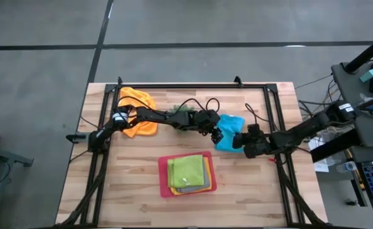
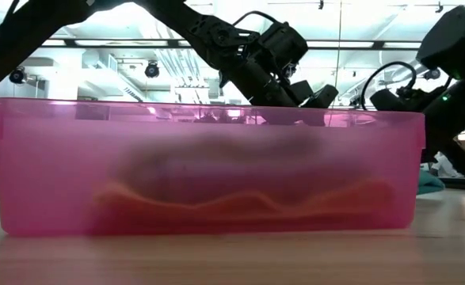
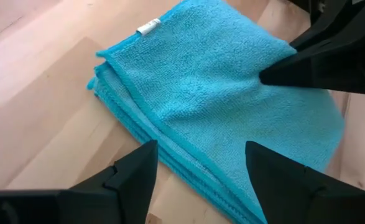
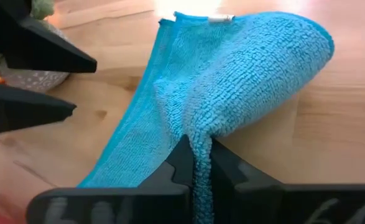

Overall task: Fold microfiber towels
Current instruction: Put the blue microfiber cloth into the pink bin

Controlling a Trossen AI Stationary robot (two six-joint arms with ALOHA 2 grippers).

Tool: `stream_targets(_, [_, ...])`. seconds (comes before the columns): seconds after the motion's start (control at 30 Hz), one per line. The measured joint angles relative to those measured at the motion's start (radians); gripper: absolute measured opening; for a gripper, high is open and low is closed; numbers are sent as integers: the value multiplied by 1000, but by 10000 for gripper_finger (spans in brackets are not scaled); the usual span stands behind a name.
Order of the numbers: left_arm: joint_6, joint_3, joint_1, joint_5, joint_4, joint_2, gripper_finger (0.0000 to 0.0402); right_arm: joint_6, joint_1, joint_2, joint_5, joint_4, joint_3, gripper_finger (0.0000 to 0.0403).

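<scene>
Two grippers at the light blue towel [image 1: 229, 129], which lies just beyond the pink tray [image 1: 163, 173]. Right gripper [image 4: 198, 163] pinches a fold of it, fingers pressed together. Left gripper [image 3: 198, 167] hovers above its folded edge, fingers spread, holding nothing.
</scene>
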State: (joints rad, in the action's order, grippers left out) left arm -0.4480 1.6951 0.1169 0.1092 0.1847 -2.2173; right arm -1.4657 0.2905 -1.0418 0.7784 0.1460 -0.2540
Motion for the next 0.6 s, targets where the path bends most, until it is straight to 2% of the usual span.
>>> stream_targets(0.4, [13,-4,0,23,-9,0,240,28,0,-53,11,3,-44,13])
stream_targets(0.6, [41,64,-14,25,-9,6,240,37,0,-53,24,7,-45,13])
